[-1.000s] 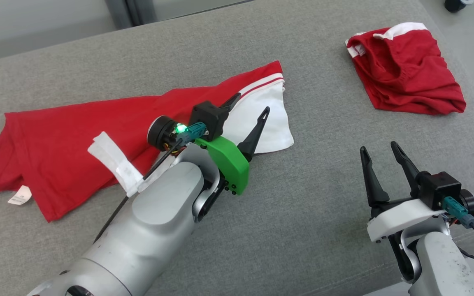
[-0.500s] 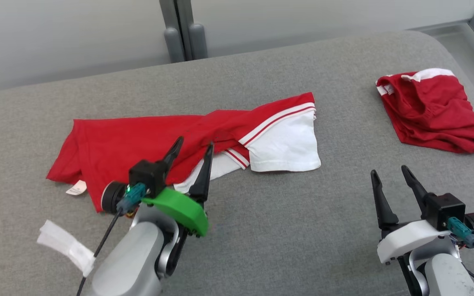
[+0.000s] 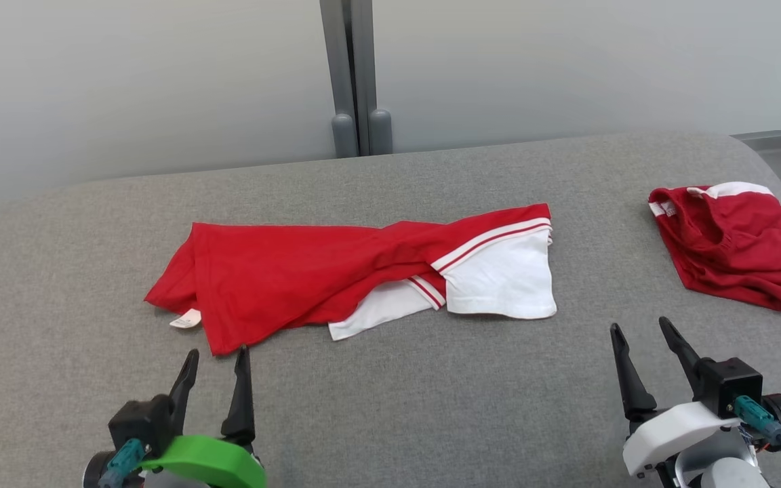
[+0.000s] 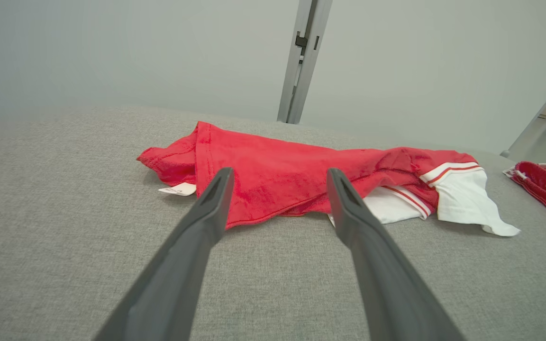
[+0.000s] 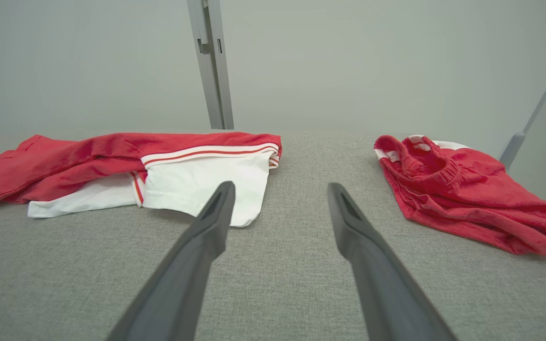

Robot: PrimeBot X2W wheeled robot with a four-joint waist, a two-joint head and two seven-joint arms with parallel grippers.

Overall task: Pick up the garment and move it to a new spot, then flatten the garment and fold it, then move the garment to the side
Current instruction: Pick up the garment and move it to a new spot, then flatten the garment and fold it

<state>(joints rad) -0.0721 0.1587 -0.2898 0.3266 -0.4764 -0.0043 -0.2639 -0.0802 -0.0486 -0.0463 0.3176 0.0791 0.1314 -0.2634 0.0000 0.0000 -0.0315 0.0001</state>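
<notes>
Head view: we saw the left tool (image 3: 217,351) and right tool (image 3: 638,324) spread wide, empty, near the rumpled garment (image 3: 295,278) on the counter (image 3: 431,407), likely staged for flattening.

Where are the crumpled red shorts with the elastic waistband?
In the head view the crumpled red shorts lie at the far right of the grey fabric surface, apart from the long red-and-white garment at centre and beyond the right gripper.

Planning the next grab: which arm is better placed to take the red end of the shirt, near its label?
Left, probably. The left tool stands open just before the shirt's red end by the label; the right tool is open too, but beyond the white sleeve, toward the shorts.
</notes>
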